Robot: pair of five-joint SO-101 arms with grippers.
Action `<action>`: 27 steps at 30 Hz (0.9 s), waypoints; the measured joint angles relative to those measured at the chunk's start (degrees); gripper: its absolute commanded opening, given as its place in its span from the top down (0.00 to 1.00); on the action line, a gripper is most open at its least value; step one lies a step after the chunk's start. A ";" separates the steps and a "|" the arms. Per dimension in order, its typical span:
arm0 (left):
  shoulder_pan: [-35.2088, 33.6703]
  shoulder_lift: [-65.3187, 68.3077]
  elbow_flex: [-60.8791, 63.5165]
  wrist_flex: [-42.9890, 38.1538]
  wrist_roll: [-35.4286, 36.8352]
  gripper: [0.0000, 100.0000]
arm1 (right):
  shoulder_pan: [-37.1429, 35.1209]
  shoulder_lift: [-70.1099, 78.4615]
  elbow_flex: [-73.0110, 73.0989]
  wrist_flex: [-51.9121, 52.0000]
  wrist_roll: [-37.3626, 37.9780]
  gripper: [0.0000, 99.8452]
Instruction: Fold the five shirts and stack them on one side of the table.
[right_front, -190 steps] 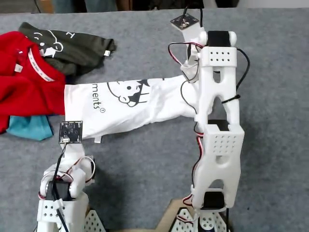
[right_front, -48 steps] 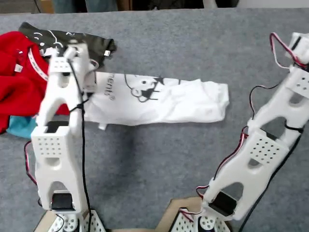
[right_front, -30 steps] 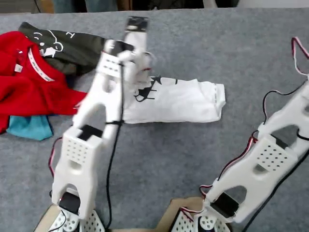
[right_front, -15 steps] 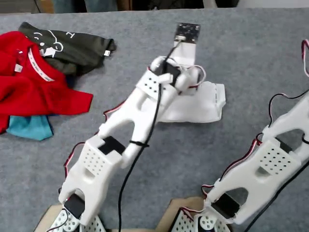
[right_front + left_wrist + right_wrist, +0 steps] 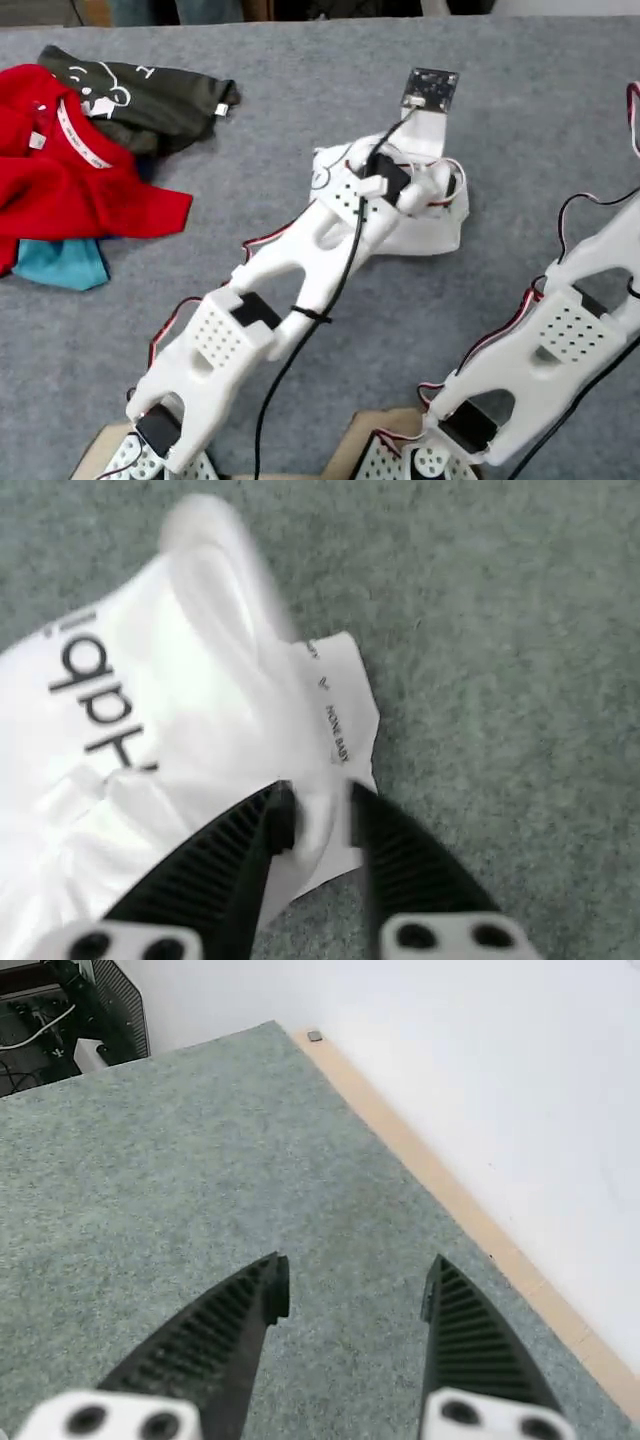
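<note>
The white shirt (image 5: 432, 228) lies folded over itself right of the table's middle, with black print showing (image 5: 95, 695). My left arm stretches diagonally across the table and ends over this shirt. My left gripper (image 5: 318, 805) is opening above the white shirt's edge near its label. My right arm (image 5: 560, 330) stands at the table's right side. My right gripper (image 5: 355, 1285) hangs open over bare grey carpet, holding nothing. A red shirt (image 5: 60, 170), a dark green shirt (image 5: 150, 90) and a teal shirt (image 5: 60, 262) lie crumpled in a heap at the far left.
Grey carpet (image 5: 300, 60) covers the table. A tan edge strip (image 5: 450, 1200) runs along the table's border by my right gripper, with a white surface beyond it.
My left arm has swung from the left side to the right, carrying the white shirt's left end over onto its right half. The right arm has pulled back to the right edge.
</note>
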 measured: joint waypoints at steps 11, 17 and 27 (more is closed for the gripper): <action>-11.34 0.00 -35.25 20.92 -8.18 0.96 | -9.49 0.00 0.18 5.71 3.69 0.81; -27.25 0.70 -36.66 31.91 -14.77 0.97 | -27.69 3.87 8.44 7.30 5.63 0.96; -36.75 -15.82 -6.95 32.88 -18.81 0.97 | -44.84 16.18 17.49 3.60 5.63 0.99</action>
